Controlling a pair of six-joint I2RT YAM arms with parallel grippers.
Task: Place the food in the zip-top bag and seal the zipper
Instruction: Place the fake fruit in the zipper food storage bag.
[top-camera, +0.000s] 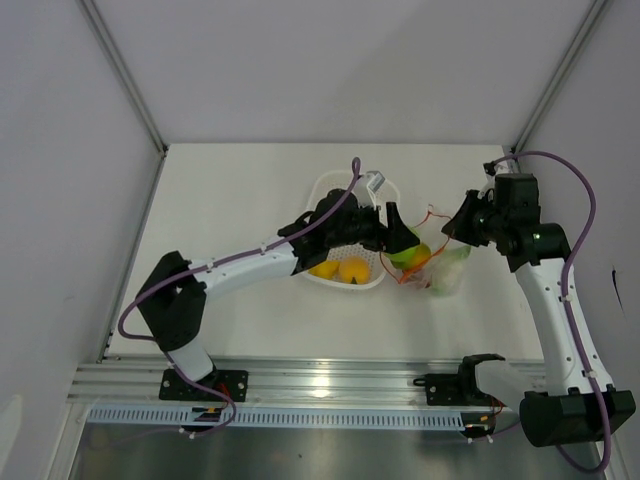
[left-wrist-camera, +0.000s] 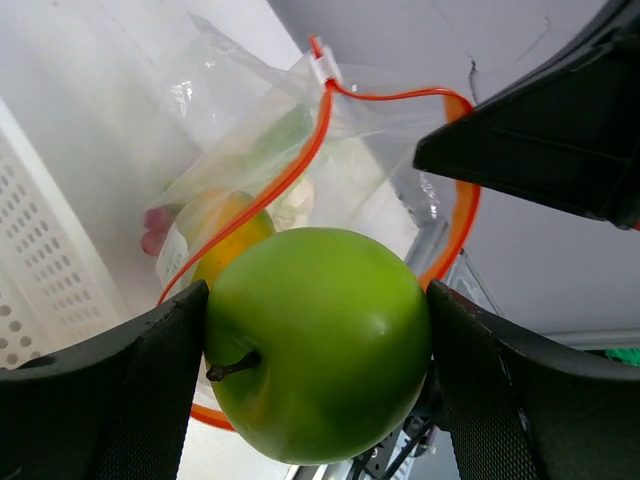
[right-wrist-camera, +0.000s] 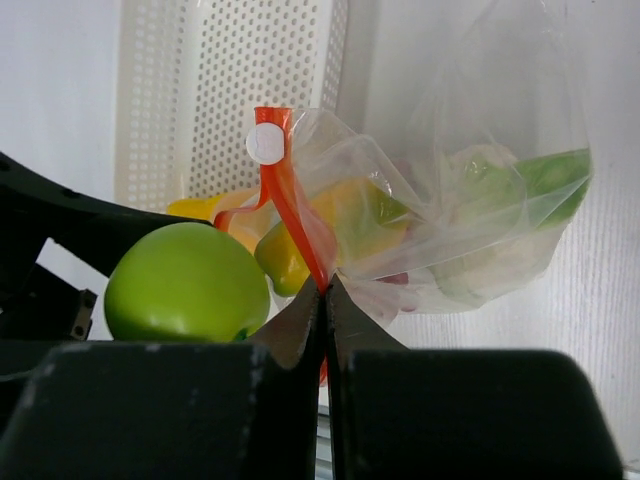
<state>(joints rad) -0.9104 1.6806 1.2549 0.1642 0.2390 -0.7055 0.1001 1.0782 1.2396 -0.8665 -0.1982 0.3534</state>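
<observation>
In the top view, the left tool (top-camera: 403, 240) is grasping the green apple (top-camera: 409, 256) just right of the white perforated basket (top-camera: 328, 186), at the mouth of the zip-top bag (top-camera: 446, 276), which is held up by the right tool; two yellow fruits (top-camera: 340, 268) are sitting in the basket, and the right tool (top-camera: 450, 233) is reaching to the bag's far edge. In the left wrist view, the apple is filling the gap between both fingers (left-wrist-camera: 120, 400), touching each, while beyond it the zipper (left-wrist-camera: 305, 160) is looping around the open mouth, with a mango (left-wrist-camera: 232, 232) and white cauliflower (left-wrist-camera: 296, 200) lying inside. In the right wrist view, the right tool is clenching the zipper strip, holding it up beside the apple, with the basket standing behind
</observation>
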